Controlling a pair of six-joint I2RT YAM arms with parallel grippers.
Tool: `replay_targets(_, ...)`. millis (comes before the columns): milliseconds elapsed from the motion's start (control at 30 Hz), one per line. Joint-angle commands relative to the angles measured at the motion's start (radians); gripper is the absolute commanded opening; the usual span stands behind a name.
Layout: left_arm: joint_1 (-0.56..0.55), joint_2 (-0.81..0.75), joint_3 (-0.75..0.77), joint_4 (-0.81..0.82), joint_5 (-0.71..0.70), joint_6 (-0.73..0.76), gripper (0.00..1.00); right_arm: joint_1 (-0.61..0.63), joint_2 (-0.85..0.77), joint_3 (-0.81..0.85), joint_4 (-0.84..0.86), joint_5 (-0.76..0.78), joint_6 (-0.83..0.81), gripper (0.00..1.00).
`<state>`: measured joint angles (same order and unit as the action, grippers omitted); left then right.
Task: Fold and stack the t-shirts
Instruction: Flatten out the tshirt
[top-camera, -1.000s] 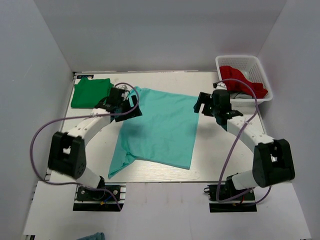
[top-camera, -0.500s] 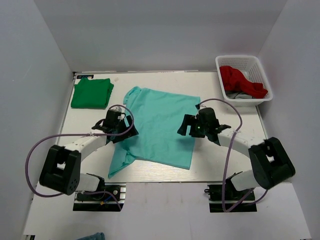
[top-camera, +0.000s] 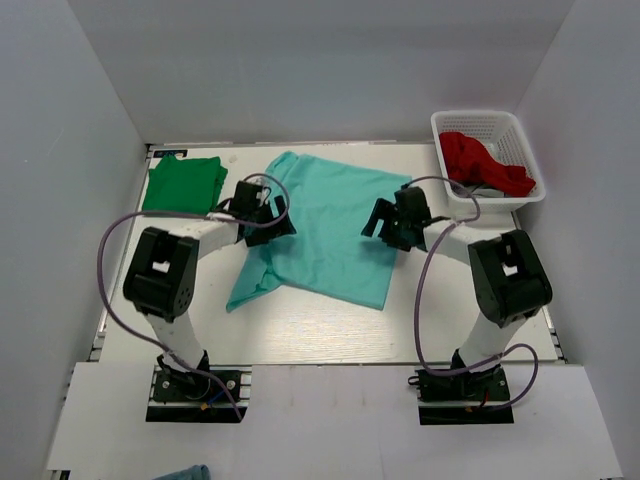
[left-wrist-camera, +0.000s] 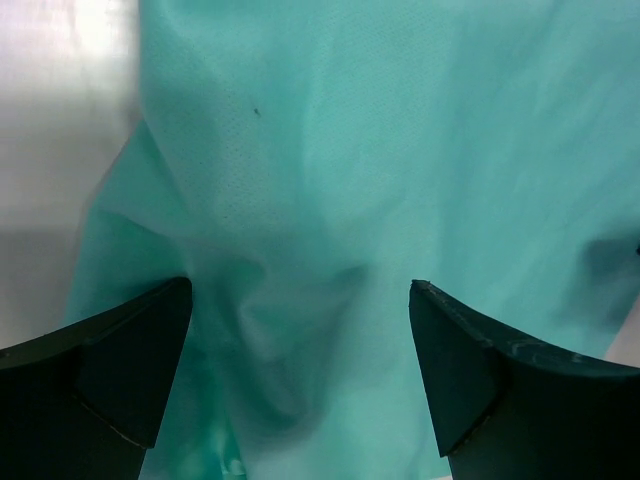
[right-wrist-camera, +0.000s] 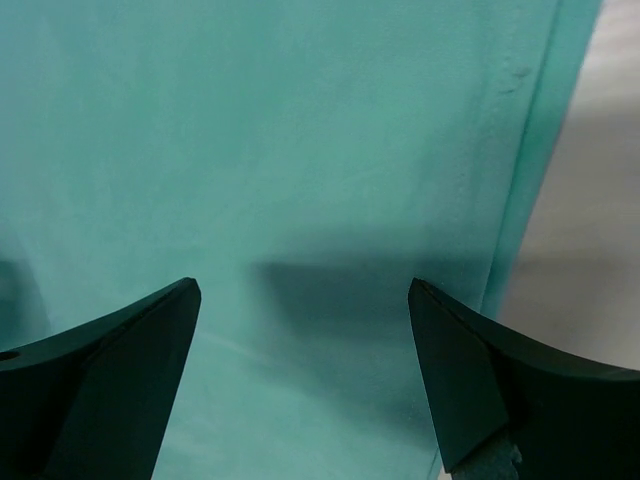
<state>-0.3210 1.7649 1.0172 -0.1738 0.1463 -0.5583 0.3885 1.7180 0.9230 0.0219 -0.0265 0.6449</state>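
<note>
Right, the teal t-shirt (top-camera: 325, 235) lies opened out across the middle of the table (top-camera: 330, 335), mostly flat, though its near-left corner is bunched and trails toward the near edge. The left gripper (top-camera: 264, 211) sits over the shirt's left side and the right gripper (top-camera: 396, 219) over its right side, both low to the cloth.

On the left wrist camera the fingers (left-wrist-camera: 120, 350) are splayed wide, with only a soft ridge of wrinkled fabric between them. On the right wrist camera it's the same story: fingers (right-wrist-camera: 110, 360) spread wide over smooth cloth, the shirt's edge just to their right and bare table beyond. Neither gripper holds anything.

At the far left sits a folded green t-shirt (top-camera: 182, 186), so one looks done. At the far right the basket (top-camera: 478, 117) has a red garment (top-camera: 480, 160) waiting.

So this looks like the very start of the teal shirt's fold, with no crease made yet. Next, I'd say, each gripper needs to drop and pinch an edge. The right one probably has to slide out toward that border first, since it is over mid-cloth. The left one should take the rumpled fabric cleanly rather than grab extra layers. Then both sides want lifting together, or the fold goes skew.
</note>
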Motion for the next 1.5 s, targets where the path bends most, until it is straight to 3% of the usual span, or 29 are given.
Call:
replay_targets(0, -0.003, 0.048, 0.145, -0.107, -0.020, 0.070, 1.00, -0.060, 0.054, 0.115, -0.121, 0.102, -0.027, 0.91)
replay_targets(100, -0.003, 0.038, 0.237, -0.180, -0.063, 0.095, 1.00, -0.101, 0.049, 0.195, -0.137, 0.068, -0.071, 0.91)
replay_targets(200, -0.003, -0.073, 0.215, -0.257, -0.160, 0.072, 1.00, -0.106, -0.004, 0.215, -0.125, 0.036, -0.126, 0.91)
replay_targets(467, -0.012, -0.585, -0.227, -0.409, -0.303, -0.161, 1.00, -0.082, -0.264, 0.011, -0.201, 0.046, -0.117, 0.91)
replay_targets(600, -0.021, -0.790, -0.432, -0.478, -0.261, -0.316, 1.00, -0.066, -0.432, -0.165, -0.237, -0.001, -0.119, 0.91)
replay_targets(733, -0.021, -0.942, -0.558, -0.496, -0.263, -0.403, 0.92, -0.048, -0.526, -0.243, -0.284, -0.033, -0.129, 0.91)
replay_targets(767, -0.021, -0.953, -0.571, -0.512, -0.263, -0.419, 0.85, -0.042, -0.534, -0.265, -0.310, -0.039, -0.126, 0.91)
replay_targets(867, -0.021, -0.940, -0.608, -0.521, -0.272, -0.443, 0.77, -0.024, -0.575, -0.312, -0.329, -0.076, -0.113, 0.91)
replay_targets(1033, -0.021, -0.826, -0.640, -0.437, -0.281, -0.443, 0.76, 0.000, -0.580, -0.363, -0.330, -0.121, -0.093, 0.91)
replay_targets(1233, -0.021, -0.685, -0.600, -0.385, -0.432, -0.453, 0.69, 0.041, -0.549, -0.378, -0.316, -0.131, -0.076, 0.91)
replay_targets(1300, -0.021, -0.653, -0.589, -0.356, -0.432, -0.453, 0.62, 0.046, -0.538, -0.372, -0.326, -0.121, -0.076, 0.91)
replay_targets(1333, -0.021, -0.618, -0.580, -0.355, -0.421, -0.453, 0.49, 0.052, -0.537, -0.371, -0.332, -0.112, -0.067, 0.91)
replay_targets(1467, -0.021, -0.573, -0.569, -0.377, -0.421, -0.465, 0.24, 0.064, -0.523, -0.362, -0.335, -0.059, -0.057, 0.89)
